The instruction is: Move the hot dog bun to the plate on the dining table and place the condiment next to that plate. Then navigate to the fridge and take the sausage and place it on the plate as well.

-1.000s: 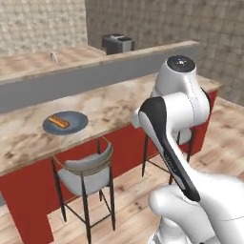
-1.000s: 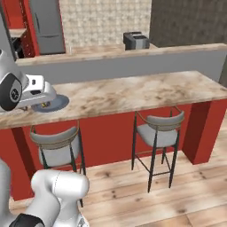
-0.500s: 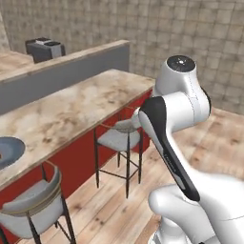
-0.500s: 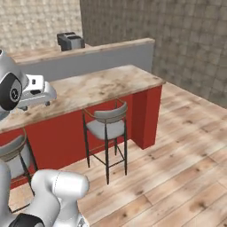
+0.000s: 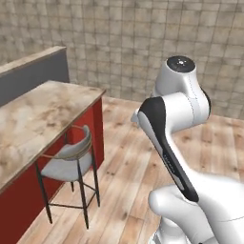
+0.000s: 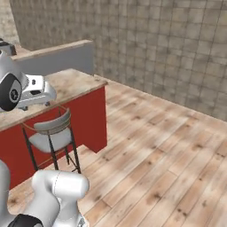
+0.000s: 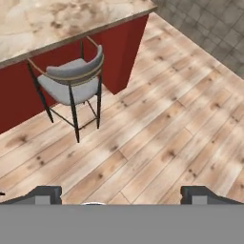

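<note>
The gripper hangs above the wooden floor, its fingertips spread wide and holding nothing. Beyond stands a grey-seated stool tucked against the dining table. The right base view adds the grey ledge behind the table, then the stone wall.

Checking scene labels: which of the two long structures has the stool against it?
The beige marbled dining table, red-based, with the stool at its edge; the grey partition rises behind it.
</note>
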### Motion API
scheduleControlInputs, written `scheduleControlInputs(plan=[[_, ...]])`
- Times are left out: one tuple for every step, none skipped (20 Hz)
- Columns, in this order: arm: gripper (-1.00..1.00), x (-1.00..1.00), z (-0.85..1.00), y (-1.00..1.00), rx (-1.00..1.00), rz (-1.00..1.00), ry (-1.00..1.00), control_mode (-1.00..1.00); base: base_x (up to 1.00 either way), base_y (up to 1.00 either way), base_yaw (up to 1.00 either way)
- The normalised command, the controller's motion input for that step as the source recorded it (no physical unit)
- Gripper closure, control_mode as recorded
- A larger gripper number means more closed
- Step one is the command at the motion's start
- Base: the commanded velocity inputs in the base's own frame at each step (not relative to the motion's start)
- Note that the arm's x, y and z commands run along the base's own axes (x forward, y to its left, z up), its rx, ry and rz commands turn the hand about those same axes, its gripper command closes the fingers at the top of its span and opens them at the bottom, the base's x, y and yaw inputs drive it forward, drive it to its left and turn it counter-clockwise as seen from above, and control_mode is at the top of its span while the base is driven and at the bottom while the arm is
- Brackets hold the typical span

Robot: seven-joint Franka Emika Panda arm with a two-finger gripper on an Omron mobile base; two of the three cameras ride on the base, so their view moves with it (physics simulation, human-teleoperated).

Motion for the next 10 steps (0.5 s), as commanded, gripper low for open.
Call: scheduleControlInputs(plan=[[-1.00, 0.00, 0.00, 0.00, 0.00, 0.00, 0.00, 1.00, 0.86, -0.57, -0.37], [-1.00, 0.00, 0.00, 0.00, 0.00, 0.00, 0.00, 1.00, 0.89, -0.51, -0.37], [-1.00, 0.00, 0.00, 0.00, 0.00, 0.00, 0.00, 1.00, 0.89, -0.51, -0.37], [-1.00, 0.00, 0.00, 0.00, 0.00, 0.00, 0.00, 1.00, 0.98, -0.47, -0.37], [-1.00, 0.00, 0.00, 0.00, 0.00, 0.00, 0.00, 1.00, 1.00, -0.41, -0.37], [-1.00, 0.00, 0.00, 0.00, 0.00, 0.00, 0.00, 1.00, 1.00, -0.34, -0.37], [-1.00, 0.00, 0.00, 0.00, 0.00, 0.00, 0.00, 1.00, 1.00, -0.29, -0.37], [-1.00, 0.00, 0.00, 0.00, 0.00, 0.00, 0.00, 1.00, 1.00, -0.26, -0.35], [-1.00, 0.00, 0.00, 0.00, 0.00, 0.00, 0.00, 1.00, 1.00, -0.21, -0.34], [-1.00, 0.00, 0.00, 0.00, 0.00, 0.00, 0.00, 1.00, 1.00, -0.16, -0.31]])
